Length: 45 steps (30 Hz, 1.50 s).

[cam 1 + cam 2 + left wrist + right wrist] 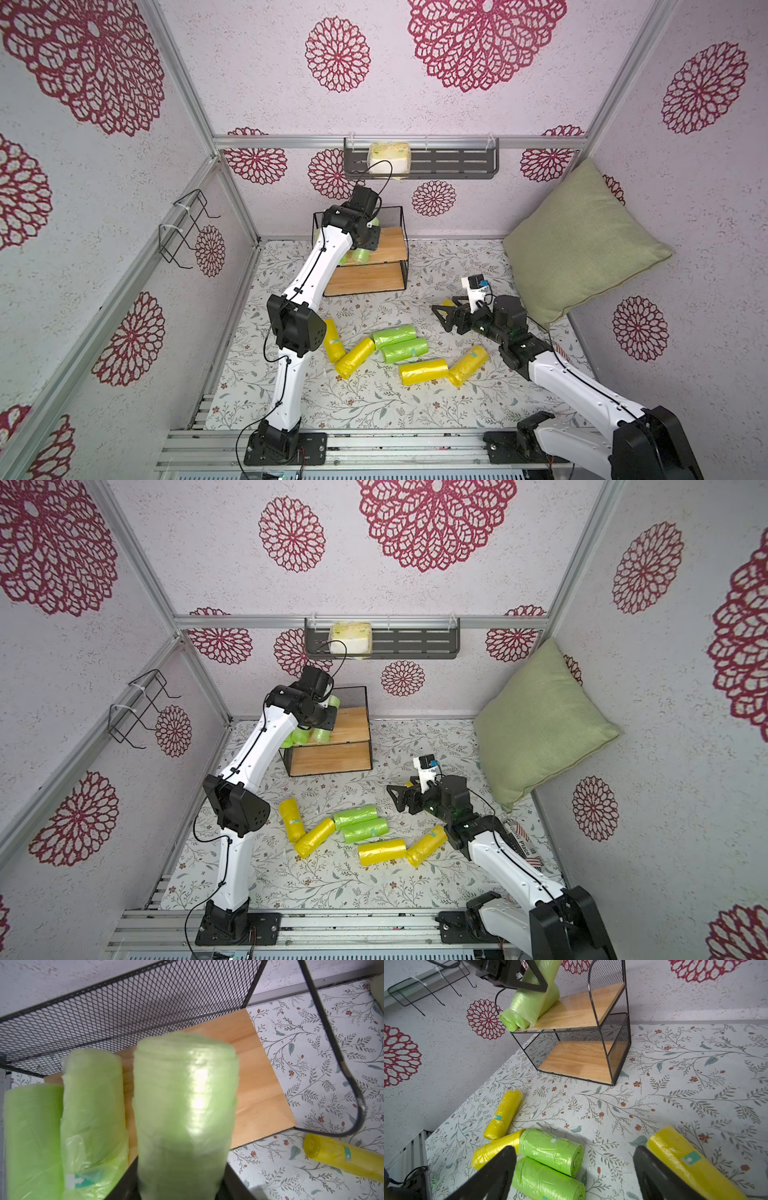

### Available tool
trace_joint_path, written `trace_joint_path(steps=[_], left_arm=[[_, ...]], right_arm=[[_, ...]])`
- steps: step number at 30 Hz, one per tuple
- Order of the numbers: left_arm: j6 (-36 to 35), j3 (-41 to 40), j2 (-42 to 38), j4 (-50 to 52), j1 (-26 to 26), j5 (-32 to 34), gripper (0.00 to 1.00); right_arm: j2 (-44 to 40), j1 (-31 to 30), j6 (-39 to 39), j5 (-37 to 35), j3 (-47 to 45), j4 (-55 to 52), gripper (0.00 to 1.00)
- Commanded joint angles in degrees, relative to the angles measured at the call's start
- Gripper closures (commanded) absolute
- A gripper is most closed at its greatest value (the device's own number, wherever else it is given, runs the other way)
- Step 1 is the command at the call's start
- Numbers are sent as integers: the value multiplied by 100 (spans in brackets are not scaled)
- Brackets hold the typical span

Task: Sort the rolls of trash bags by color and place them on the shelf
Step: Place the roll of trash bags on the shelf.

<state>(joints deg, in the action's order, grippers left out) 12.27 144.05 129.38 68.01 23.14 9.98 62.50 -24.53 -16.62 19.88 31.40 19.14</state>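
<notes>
At shelf upper board: left gripper, green roll between jaws; clamped or freed, cannot tell. Long axis toward mesh back, parallel to two green rolls at frame left. Bare board at frame right. Lower right in top view: right gripper wide, empty, yellow roll just beside.

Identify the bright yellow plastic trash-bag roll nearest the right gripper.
The bright yellow roll lying alone beside the right gripper; the other four cluster with two light green rolls.
</notes>
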Motion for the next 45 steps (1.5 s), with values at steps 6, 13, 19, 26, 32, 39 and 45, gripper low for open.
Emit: trace_joint_path(steps=[6,13,19,26,32,39,45], left_arm=[[-110,152,296,-358,-77,135,46],[-170,63,348,-366,-75,382,45],[-104,45,368,-385,-78,89,43],[12,-80,377,-440,-73,-195,39],[-116,-103,516,-401,-65,194,38],[-190,-17,641,-467,-65,419,44],[-179,16,633,-814,-72,951,50]], right_arm=[[33,8,-40,-157,-143,336,7],[222,10,-111,-38,-133,564,7],[230,9,-119,-44,-226,618,7],[213,8,-123,-54,-296,657,7],[291,4,-131,-37,-344,739,7],[350,10,-148,-28,-380,811,7],[390,6,-162,-28,-388,837,7]])
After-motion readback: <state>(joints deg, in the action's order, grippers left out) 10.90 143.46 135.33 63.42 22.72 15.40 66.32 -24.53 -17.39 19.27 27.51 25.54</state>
